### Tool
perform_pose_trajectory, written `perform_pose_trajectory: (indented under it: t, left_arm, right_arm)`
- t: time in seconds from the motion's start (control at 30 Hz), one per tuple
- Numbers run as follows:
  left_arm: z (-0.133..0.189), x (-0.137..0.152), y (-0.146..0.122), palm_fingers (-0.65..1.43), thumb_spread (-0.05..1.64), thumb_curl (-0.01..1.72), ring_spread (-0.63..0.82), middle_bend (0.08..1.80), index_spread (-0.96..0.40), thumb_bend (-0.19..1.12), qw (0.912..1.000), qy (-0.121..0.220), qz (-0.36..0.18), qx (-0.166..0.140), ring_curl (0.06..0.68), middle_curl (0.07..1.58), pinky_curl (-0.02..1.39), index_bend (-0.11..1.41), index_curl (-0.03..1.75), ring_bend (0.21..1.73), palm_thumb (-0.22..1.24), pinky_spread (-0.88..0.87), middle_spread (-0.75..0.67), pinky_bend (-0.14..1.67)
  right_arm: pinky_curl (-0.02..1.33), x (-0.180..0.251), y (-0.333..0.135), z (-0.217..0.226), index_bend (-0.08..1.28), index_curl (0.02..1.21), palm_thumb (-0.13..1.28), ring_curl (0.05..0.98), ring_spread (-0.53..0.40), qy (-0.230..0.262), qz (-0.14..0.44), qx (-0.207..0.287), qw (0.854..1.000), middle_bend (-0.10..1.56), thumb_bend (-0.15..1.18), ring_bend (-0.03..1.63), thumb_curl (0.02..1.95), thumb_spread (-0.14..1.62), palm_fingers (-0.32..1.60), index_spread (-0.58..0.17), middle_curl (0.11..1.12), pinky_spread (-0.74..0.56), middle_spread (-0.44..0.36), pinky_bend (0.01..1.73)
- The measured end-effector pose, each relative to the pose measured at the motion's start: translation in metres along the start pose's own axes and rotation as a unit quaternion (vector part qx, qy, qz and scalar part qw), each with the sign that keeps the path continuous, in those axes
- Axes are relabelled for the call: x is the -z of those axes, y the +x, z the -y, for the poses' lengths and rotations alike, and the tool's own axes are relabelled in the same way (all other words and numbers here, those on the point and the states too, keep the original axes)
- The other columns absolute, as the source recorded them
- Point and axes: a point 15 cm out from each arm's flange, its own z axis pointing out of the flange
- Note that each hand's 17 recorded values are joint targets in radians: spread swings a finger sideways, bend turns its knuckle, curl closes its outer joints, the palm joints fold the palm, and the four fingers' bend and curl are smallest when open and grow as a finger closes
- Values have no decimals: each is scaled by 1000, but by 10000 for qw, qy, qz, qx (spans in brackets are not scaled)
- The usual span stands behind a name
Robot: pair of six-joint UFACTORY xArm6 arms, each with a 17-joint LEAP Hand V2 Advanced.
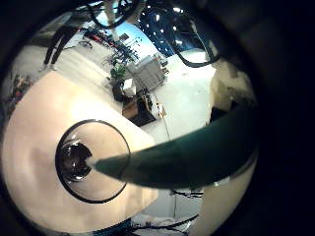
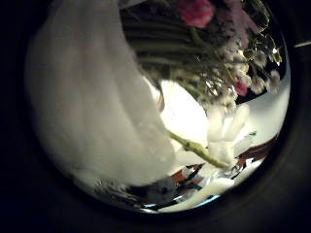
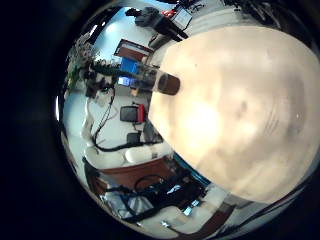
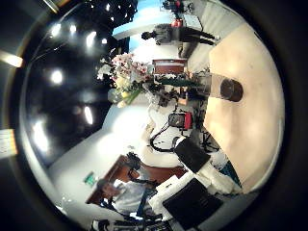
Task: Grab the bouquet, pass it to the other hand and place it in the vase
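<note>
The bouquet's stem end (image 1: 187, 157) reaches out from my left palm and its tip sits over the mouth of the glass vase (image 1: 94, 160). Its paper wrap (image 2: 87, 107) and flowers (image 2: 209, 58) fill the left thumb side view, close against my left hand, which holds it. The vase (image 3: 165, 83) stands upright near the edge of the table (image 3: 230, 110). From the right thumb side view the bouquet (image 4: 130, 77) hangs in line with the vase (image 4: 226, 89). My right hand (image 4: 192, 188) is off to the side of the table, its fingers relaxed and holding nothing.
The table (image 1: 39, 128) carries only the vase. Beyond it are desks and equipment (image 1: 138, 84) on the room's floor.
</note>
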Motion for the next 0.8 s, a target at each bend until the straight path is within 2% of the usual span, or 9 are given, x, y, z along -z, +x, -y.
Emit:
perform_pose_trajectory:
  t: [0.03, 0.1, 0.2, 0.33, 0.43, 0.8]
  left_arm:
    - [-1, 3, -2, -366, 1003, 627, -40, 749, -412, -101, 10000, 21, 0, -20, 405, 574, 578, 552, 958, 1026, 305, -92, -80, 782]
    - [0, 9, -7, -386, 956, 562, 144, 561, -277, -93, 9999, 25, 45, -92, 319, 453, 479, 309, 842, 919, 209, 110, 81, 679]
    - [3, 22, -18, -336, 887, 497, 320, 420, -149, -73, 9997, 57, 165, -142, 253, 365, 400, 121, 713, 776, 129, 320, 257, 559]
    - [5, 42, -26, -277, 816, 446, 454, 307, -66, -54, 9993, 269, 247, -74, 208, 315, 333, 75, 569, 669, 85, 508, 401, 455]
    - [5, 58, -32, -241, 787, 422, 509, 253, -44, -46, 9985, 467, 280, -3, 188, 296, 299, 74, 479, 612, 76, 589, 453, 404]
    - [5, 95, -38, -166, 758, 372, 579, 173, -18, -39, 9960, 760, 457, 94, 167, 264, 237, 101, 277, 499, 77, 701, 504, 318]
  right_arm:
    - [317, 0, 0, 0, 158, 274, 708, 260, 220, -5, 7, 1, 10000, 189, -24, 360, 440, 1033, 44, -301, 309, 405, 111, 398]
    - [316, 0, 1, 0, 160, 274, 710, 260, 219, -9, 13, -5, 10000, 191, -23, 360, 440, 1033, 50, -302, 310, 401, 112, 396]
    - [315, 0, 1, -1, 161, 275, 706, 261, 214, -13, 8, -9, 10000, 194, -25, 367, 441, 1032, 62, -299, 311, 398, 112, 391]
    - [314, -1, -1, -2, 157, 274, 710, 261, 212, -24, 11, 19, 10000, 192, -22, 371, 444, 1033, 73, -296, 313, 400, 112, 392]
    - [313, 0, -1, -2, 161, 275, 709, 261, 211, -20, 7, 25, 10000, 192, -24, 370, 446, 1032, 75, -295, 313, 401, 112, 391]
    - [312, 3, 2, -8, 162, 277, 714, 258, 211, -76, 8, 23, 10000, 190, -23, 372, 448, 1033, 90, -284, 314, 403, 112, 387]
